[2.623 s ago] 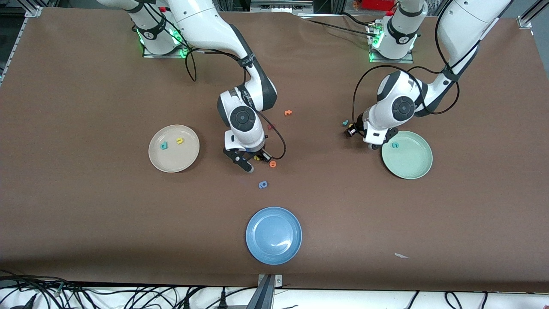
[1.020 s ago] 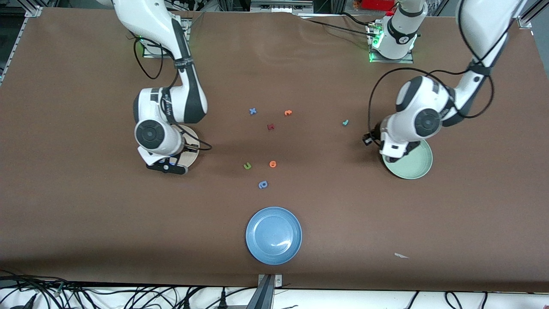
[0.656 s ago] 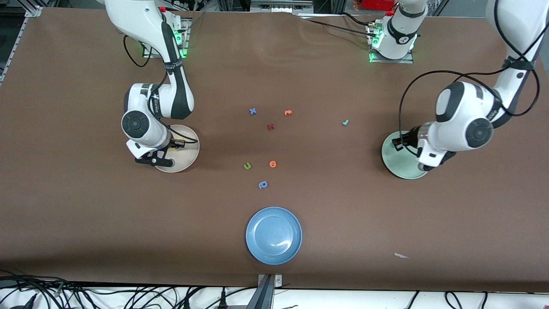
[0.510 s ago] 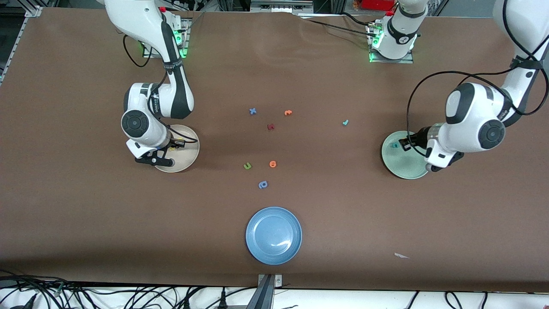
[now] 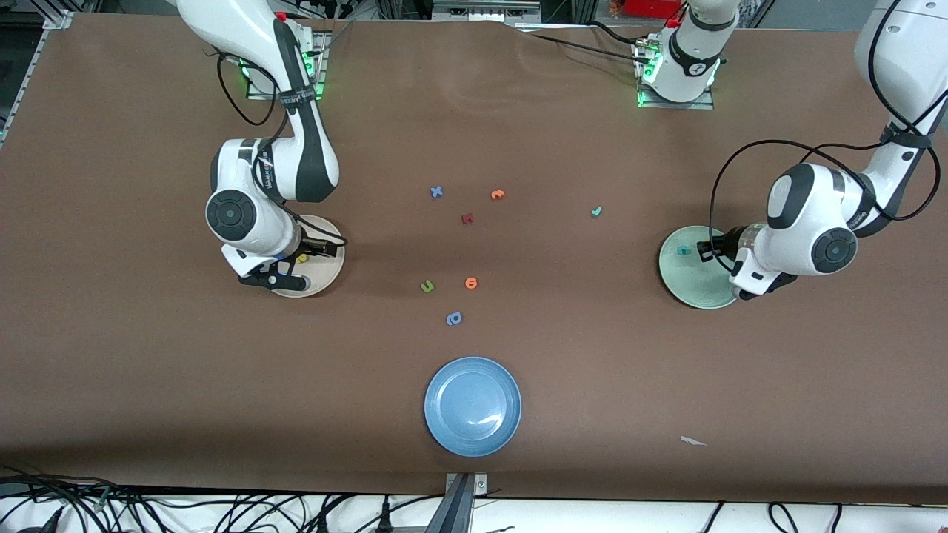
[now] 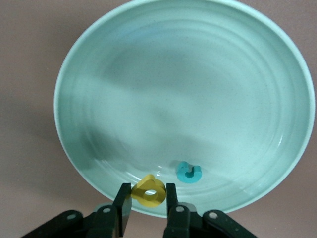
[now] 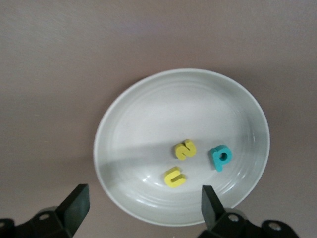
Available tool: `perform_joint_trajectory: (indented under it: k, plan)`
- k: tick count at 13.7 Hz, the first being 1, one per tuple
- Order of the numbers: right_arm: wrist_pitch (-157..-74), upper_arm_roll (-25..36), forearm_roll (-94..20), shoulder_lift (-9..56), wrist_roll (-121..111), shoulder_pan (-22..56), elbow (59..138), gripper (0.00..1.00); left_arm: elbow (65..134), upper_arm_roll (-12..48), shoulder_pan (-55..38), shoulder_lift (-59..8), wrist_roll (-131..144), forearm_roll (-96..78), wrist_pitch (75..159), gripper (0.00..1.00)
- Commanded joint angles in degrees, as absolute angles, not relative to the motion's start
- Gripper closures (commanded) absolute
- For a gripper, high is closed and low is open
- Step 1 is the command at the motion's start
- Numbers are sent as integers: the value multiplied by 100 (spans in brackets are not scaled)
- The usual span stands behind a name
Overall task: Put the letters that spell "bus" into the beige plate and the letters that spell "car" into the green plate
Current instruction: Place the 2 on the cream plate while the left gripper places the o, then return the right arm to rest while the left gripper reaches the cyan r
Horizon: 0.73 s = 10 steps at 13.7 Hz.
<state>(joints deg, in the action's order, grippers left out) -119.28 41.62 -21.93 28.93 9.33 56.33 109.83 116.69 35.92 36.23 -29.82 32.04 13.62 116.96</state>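
Left wrist view: yellow a (image 6: 149, 191) between left claw (image 6: 147, 204) fingers.

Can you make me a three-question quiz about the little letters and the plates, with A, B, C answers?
1. Where is the teal c?
A. In the green plate
B. In the blue plate
C. On the bare table

2. How many letters lie in the beige plate?
A. One
B. Three
C. Five

3. What is the left gripper doing over the green plate?
A. Pinching the yellow a
B. Hanging empty
C. Holding a plate

Answers:
1 A, the left wrist view shows it lying on the plate's inside.
2 B, the yellow s, yellow u and teal b lie there, below the open right gripper.
3 A, the letter sits between its fingers.
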Motion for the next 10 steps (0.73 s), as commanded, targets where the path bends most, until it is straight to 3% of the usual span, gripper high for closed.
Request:
perform_joint_trajectory:
  k: [1, 2, 4, 10]
  plan:
    - [-11672, 4263, -2180, 2593, 941, 5669, 10602, 0, 11593, 3612, 3621, -2962, 3155, 1503, 11672, 0]
    - [-11594, 4341, -2171, 2514, 940, 5669, 10356, 0, 11584, 3621, 3638, -2918, 3155, 1451, 11654, 0]
    - [-10632, 4726, -2127, 2399, 923, 5669, 9594, 0, 11584, 3770, 3612, -2804, 3408, 1319, 11593, 0]
    - [-8054, 5474, -1398, 2382, 879, 5660, 7667, 0, 11707, 4867, 3560, -2847, 5086, 1064, 11680, 0]
